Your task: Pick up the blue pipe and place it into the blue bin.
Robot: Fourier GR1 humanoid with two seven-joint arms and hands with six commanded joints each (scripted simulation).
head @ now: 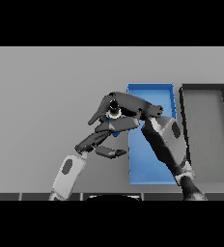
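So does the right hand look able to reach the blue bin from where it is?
Probably yes: the right hand hangs at the blue bin's left rim, partly over it. The left hand sits lower left, outside the bin, so nothing blocks the way.

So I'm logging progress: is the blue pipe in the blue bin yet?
Not yet. The right hand hovers at the blue bin's left edge, holding the pipe.

Blue bin [151, 91], dark grey bin [204, 89], grey table [41, 96], dark hands
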